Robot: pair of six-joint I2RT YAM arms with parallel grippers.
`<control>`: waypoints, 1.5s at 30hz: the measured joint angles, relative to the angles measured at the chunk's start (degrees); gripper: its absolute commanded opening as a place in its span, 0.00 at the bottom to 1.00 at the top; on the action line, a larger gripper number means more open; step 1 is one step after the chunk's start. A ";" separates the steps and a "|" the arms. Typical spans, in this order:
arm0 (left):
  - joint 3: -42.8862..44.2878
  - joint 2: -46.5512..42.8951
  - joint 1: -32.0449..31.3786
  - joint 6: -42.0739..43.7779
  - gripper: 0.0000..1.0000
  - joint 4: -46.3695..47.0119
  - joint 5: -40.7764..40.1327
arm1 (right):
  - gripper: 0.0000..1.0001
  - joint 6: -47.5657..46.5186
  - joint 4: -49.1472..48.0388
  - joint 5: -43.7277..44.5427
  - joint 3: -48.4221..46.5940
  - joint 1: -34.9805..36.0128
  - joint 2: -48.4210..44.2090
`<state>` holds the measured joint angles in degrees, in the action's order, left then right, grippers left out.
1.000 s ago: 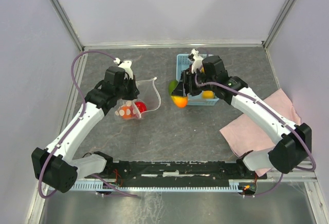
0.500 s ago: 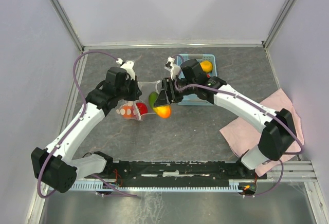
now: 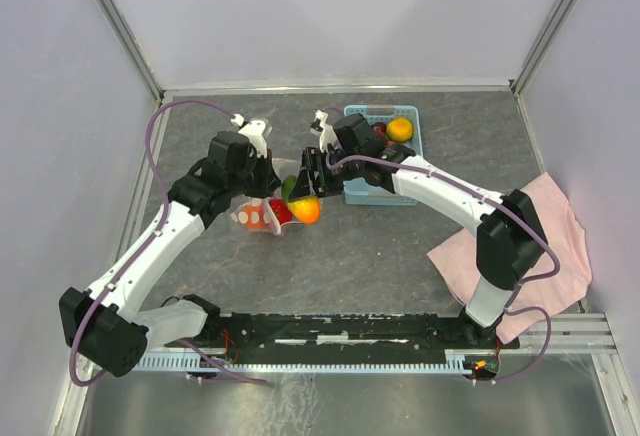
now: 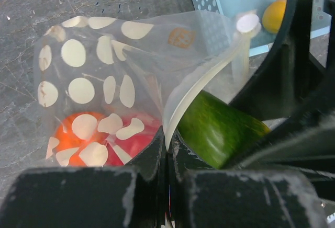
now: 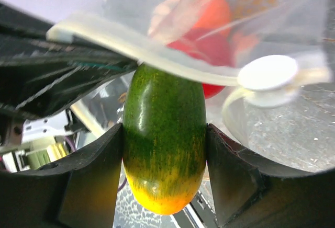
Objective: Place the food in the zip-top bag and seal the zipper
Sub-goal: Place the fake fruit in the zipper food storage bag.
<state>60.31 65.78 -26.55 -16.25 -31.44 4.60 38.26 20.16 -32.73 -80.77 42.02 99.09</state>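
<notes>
Since a second ago, the green and yellow oval toy fruit (image 5: 164, 134) had come from the light blue plastic basket (image 3: 362, 196) to the mouth of the clear floppy bag with white dots (image 4: 104, 71). Inside the bag lay red and orange toys (image 4: 104, 139). The right gripper (image 3: 310, 191) squeezed the fruit. The left gripper (image 4: 167, 160) was clenched on the bag's rim. The fruit could hit the white zipper strip (image 4: 199, 87) and fall outside.
</notes>
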 measured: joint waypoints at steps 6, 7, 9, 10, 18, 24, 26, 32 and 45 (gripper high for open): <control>0.00 -0.07 -0.33 0.00 0.03 0.09 1.11 | 0.46 2.78 -3.52 6.97 0.02 0.00 1.27; 0.00 -0.07 -0.33 0.00 0.03 0.11 1.66 | 0.47 3.37 -4.46 8.37 0.04 0.00 1.31; 0.00 -0.07 -0.33 0.00 0.03 0.13 2.16 | 0.49 4.33 -6.64 10.97 0.13 0.00 1.31; 0.00 -0.07 -0.33 0.00 0.03 0.17 2.45 | 0.51 4.76 -7.63 12.04 0.17 0.00 1.36; 0.00 -0.04 -0.44 0.04 0.03 0.31 3.58 | 0.73 5.86 -12.26 17.81 0.57 0.04 3.52; 0.00 -0.04 -0.48 0.02 0.03 0.31 3.50 | 0.82 5.44 -13.03 19.41 1.44 0.26 3.93; 0.00 -0.04 -0.50 0.02 0.03 0.31 3.39 | 0.82 5.16 -13.16 19.74 1.64 0.26 3.91; 0.00 -0.04 -0.50 0.02 0.03 0.31 2.86 | 0.83 4.15 -12.57 19.69 1.86 0.26 2.84; 0.00 0.28 -0.55 0.02 0.03 0.28 1.40 | 0.78 -5.11 -2.97 21.94 1.84 0.28 -6.54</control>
<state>60.31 66.06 -27.09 -16.23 -31.16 6.00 33.15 17.19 -10.79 -78.94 42.30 92.55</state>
